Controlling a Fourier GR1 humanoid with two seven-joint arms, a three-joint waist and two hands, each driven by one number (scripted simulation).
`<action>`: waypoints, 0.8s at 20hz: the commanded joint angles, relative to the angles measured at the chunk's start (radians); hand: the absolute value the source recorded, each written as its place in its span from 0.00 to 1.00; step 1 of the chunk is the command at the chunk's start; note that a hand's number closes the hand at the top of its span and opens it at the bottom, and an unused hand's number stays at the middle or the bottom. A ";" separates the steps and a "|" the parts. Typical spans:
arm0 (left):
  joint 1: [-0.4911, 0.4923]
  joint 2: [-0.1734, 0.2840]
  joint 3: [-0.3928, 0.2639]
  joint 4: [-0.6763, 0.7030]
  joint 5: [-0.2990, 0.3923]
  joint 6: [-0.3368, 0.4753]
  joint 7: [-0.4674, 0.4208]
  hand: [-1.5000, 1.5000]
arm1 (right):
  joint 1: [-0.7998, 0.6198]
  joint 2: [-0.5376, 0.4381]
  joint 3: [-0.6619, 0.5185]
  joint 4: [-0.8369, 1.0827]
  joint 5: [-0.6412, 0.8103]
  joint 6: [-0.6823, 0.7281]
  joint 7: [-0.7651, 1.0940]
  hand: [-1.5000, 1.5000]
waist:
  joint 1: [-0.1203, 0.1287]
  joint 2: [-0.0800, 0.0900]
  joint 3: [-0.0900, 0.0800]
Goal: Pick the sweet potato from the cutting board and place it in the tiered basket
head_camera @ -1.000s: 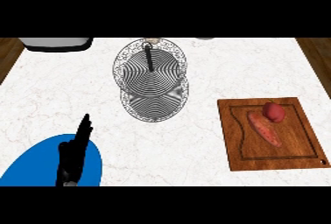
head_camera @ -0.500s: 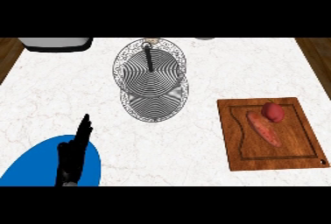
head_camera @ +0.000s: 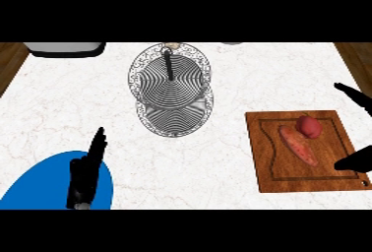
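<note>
The sweet potato (head_camera: pixel 298 146), long and orange, lies slantwise on the wooden cutting board (head_camera: pixel 265 162) at the right of the counter. The wire tiered basket (head_camera: pixel 172 88) stands at the back middle, seen from above, with its black post in the centre. My right hand (head_camera: pixel 356 160) comes in at the right edge, open: its thumb lies over the board's right rim and a finger (head_camera: pixel 354 94) shows higher up, both apart from the sweet potato. My left hand (head_camera: pixel 85 170) rests open at the lower left, fingers straight and pointing away.
A red round fruit (head_camera: pixel 309 126) sits on the board just behind the sweet potato. A blue plate (head_camera: pixel 44 184) lies under my left hand. A white appliance (head_camera: pixel 64 47) stands at the back left corner.
My right hand has come into view at the right edge beside the cutting board. The left hand and the objects have not moved.
</note>
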 commanded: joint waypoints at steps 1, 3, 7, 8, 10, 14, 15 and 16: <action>-0.008 0.008 0.030 -0.013 0.019 -0.031 0.028 0.50 | 0.037 0.030 0.048 -0.069 0.123 -0.011 0.064 0.00 | -0.001 0.001 -0.001; 0.033 0.013 -0.005 -0.084 -0.030 0.007 0.055 0.50 | 0.010 0.065 0.105 -0.113 0.177 -0.010 0.170 0.00 | 0.004 0.000 -0.001; -0.006 -0.007 0.051 0.038 0.018 -0.047 -0.027 0.50 | -0.056 0.096 0.165 0.008 0.253 0.060 0.194 0.00 | 0.007 0.004 -0.001; 0.020 -0.034 -0.004 -0.020 -0.043 0.005 0.015 0.50 | -0.040 0.083 0.135 -0.021 0.242 0.099 0.199 0.00 | 0.003 0.002 -0.001; 0.017 0.001 0.016 -0.085 -0.039 -0.021 0.091 0.50 | -0.096 0.128 0.104 0.073 0.253 0.134 0.158 0.00 | 0.007 0.002 0.000; -0.013 -0.026 0.086 0.059 -0.007 -0.081 -0.027 0.50 | -0.040 0.193 0.085 -0.004 0.287 0.170 0.189 0.00 | 0.000 0.002 -0.001; -0.040 -0.045 0.049 -0.012 -0.063 -0.019 0.055 0.50 | -0.092 0.216 0.080 0.058 0.297 0.171 0.159 0.00 | 0.002 0.002 -0.001; 0.011 -0.030 0.064 0.003 -0.052 -0.059 0.009 0.50 | -0.125 0.225 0.051 0.063 0.301 0.216 0.183 0.00 | 0.004 0.002 -0.001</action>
